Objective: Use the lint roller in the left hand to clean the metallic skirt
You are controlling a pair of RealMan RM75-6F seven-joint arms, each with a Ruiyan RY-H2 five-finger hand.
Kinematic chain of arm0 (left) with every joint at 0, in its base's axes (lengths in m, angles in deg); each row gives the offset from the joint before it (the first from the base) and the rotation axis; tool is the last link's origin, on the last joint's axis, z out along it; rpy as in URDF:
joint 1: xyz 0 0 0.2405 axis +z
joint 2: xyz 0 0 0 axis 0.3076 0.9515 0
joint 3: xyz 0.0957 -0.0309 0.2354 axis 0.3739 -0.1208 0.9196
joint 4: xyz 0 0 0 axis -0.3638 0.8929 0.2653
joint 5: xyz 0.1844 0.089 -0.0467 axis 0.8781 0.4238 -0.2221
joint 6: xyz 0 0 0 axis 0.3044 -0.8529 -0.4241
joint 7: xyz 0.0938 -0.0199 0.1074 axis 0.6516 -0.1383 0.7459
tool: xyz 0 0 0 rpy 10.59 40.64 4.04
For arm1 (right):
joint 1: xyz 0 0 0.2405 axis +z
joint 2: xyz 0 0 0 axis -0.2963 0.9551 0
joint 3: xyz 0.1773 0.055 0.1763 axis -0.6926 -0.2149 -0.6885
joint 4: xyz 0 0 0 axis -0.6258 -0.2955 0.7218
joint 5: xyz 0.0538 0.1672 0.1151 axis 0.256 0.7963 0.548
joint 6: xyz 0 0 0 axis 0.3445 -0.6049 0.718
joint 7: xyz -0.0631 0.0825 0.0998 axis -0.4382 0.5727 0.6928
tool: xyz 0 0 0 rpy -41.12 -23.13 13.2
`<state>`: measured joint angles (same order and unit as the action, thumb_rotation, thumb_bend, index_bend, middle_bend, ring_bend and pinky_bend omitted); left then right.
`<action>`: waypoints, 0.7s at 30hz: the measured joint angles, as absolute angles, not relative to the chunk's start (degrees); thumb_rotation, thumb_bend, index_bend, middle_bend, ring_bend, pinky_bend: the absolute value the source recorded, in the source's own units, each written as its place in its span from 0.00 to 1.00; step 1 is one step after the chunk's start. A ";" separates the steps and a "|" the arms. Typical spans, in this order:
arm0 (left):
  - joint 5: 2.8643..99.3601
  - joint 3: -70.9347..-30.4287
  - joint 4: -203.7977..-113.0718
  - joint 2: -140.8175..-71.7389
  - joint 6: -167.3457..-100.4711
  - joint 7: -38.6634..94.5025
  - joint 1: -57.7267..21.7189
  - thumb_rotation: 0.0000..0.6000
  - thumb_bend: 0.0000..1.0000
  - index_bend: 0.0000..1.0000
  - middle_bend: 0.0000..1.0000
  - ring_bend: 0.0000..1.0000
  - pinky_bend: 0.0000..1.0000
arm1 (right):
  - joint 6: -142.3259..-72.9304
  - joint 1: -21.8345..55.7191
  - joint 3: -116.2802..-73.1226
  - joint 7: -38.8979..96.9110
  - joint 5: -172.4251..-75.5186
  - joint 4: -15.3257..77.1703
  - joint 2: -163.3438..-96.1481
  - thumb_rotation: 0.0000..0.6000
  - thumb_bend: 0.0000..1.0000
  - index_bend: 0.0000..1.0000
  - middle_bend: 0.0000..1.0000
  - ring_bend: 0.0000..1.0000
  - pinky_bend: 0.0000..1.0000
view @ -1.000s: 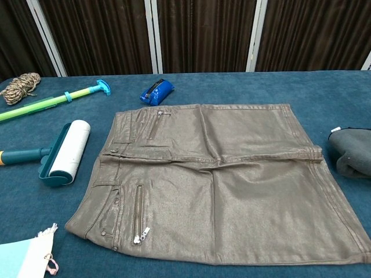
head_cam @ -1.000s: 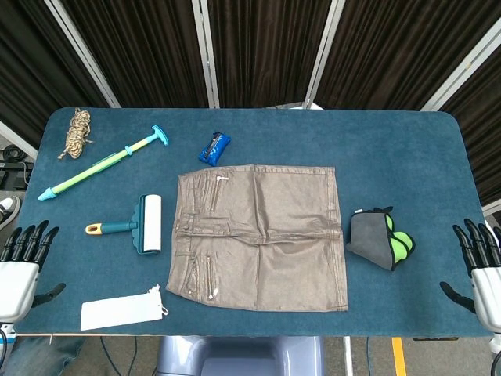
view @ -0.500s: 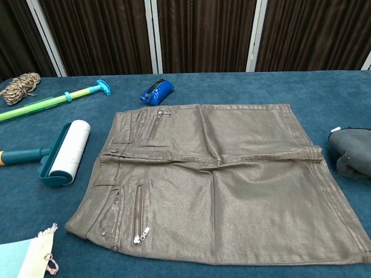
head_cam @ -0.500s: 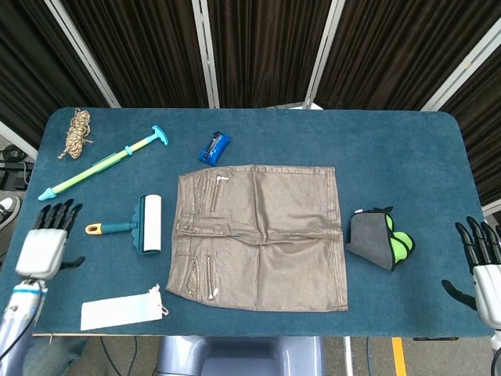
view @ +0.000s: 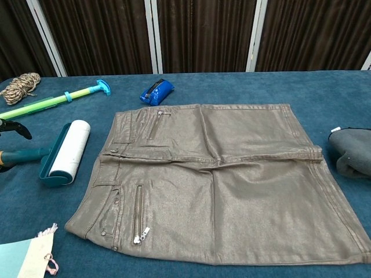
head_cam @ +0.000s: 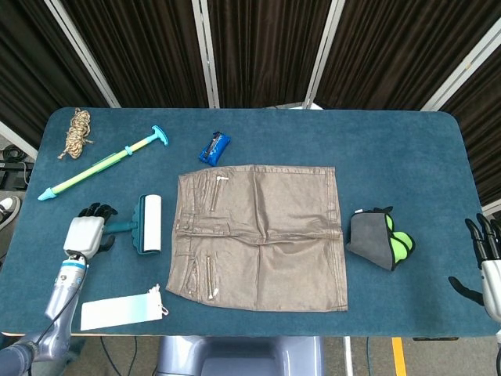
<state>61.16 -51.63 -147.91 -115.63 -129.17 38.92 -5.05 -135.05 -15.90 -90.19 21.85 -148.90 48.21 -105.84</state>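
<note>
One wide worktop [head_cam: 407, 149] covered in blue felt carries everything. The metallic skirt [head_cam: 262, 235] lies flat at its centre, a bronze, leathery sheen with zips and a crease across the middle. At nine o'clock of the skirt, just beside its waistband, rests the lint roller [head_cam: 147, 223]: a white paper drum in a teal frame with a thin teal handle pointing toward nine o'clock.

The step in hand looks like the reach for the roller. The left hand [head_cam: 84, 233] sits over the handle with dark fingers spread around it; whether they have clamped on it cannot be told. The right hand [head_cam: 487, 262], at three o'clock on the worktop edge, is released, holding nothing.

The next move probably calls for a firm wrap on the slim handle, then lifting the drum onto the cloth.
</note>
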 measured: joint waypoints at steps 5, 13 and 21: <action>61.11 -51.57 -144.13 -118.35 -128.81 36.97 -6.04 1.00 0.38 0.27 0.20 0.14 0.21 | -134.78 -15.81 -90.23 21.94 -148.64 48.08 -105.84 1.00 0.00 0.00 0.00 0.00 0.00; 61.27 -51.50 -141.92 -120.21 -127.99 35.60 -7.21 1.00 0.42 0.35 0.26 0.20 0.28 | -134.35 -15.62 -90.26 21.45 -148.20 47.97 -106.06 1.00 0.00 0.00 0.00 0.00 0.00; 61.36 -51.47 -140.76 -121.24 -127.23 34.57 -8.15 1.00 0.63 0.58 0.46 0.36 0.44 | -133.97 -15.46 -90.39 21.31 -147.64 47.75 -106.19 1.00 0.00 0.00 0.00 0.00 0.00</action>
